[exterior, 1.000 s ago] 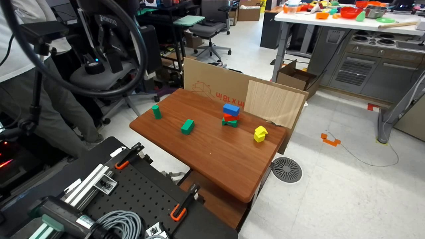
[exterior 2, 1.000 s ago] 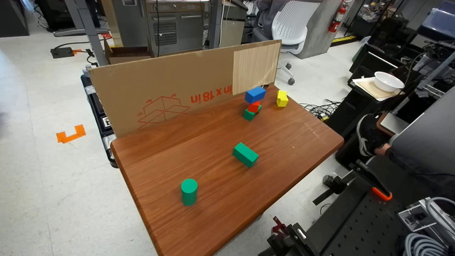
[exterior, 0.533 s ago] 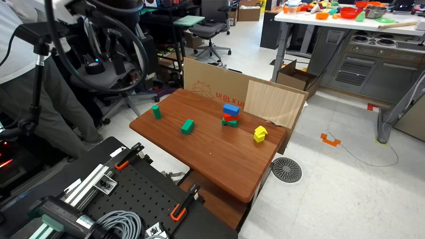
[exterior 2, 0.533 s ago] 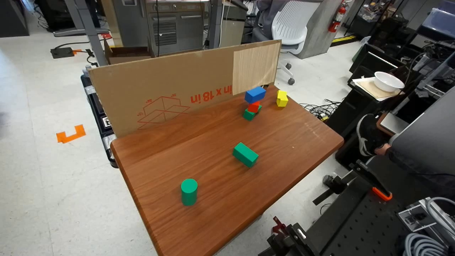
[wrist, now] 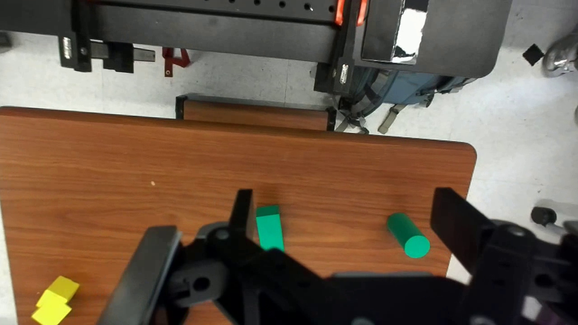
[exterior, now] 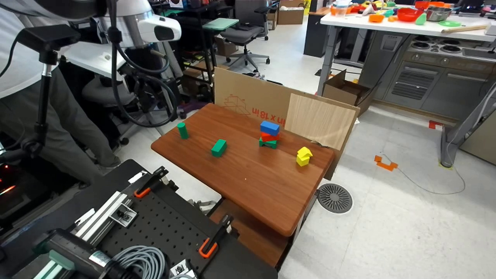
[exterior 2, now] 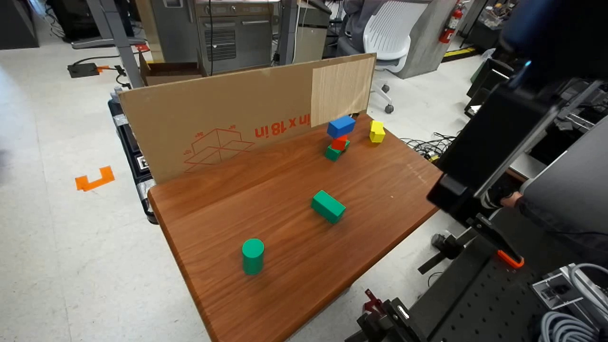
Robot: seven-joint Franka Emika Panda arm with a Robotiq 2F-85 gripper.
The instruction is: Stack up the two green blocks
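Two green blocks stand apart on the brown table. One is an oblong block lying flat, in both exterior views. The other is an upright cylinder, nearer a table end. My gripper is wide open with nothing in it, high above the table. In the wrist view, the oblong block shows just inside the left finger, its lower end hidden by the gripper. The cylinder shows nearer the right finger. Neither block is touched.
A third green piece lies under a red piece and a blue block. Stacked yellow pieces stand beside them. A cardboard panel lines one table edge. Black clamps edge the robot's base.
The arm has swung toward the table in an exterior view, and its white link has come into sight. A black wrist part has entered at the top right of an exterior view. The blocks have not moved.
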